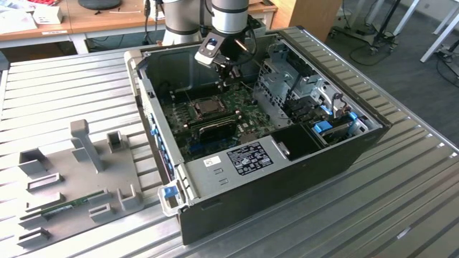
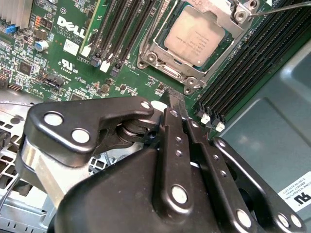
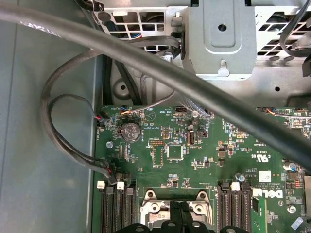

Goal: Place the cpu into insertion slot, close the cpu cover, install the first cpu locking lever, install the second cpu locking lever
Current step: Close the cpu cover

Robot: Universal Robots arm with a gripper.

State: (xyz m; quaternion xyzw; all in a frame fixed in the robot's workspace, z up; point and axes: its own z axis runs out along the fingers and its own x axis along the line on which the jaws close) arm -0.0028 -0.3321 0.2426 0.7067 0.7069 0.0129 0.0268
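Arm points down into the case (image 1: 287,177), pincer (image 2: 171,98) closed and empty beside the insertion slot (image 2: 146,54); cpu (image 2: 194,35) lies seated there under the cpu cover (image 2: 228,22), whose far edge is cut off.

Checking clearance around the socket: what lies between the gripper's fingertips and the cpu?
In the second wrist view, between the gripper and the cpu lie a strip of green circuit board and the near edge of the insertion slot's silver frame.

A lab: slatted metal workbench (image 1: 72,80), wooden desks (image 1: 107,19), equipment stands (image 1: 387,21) behind.
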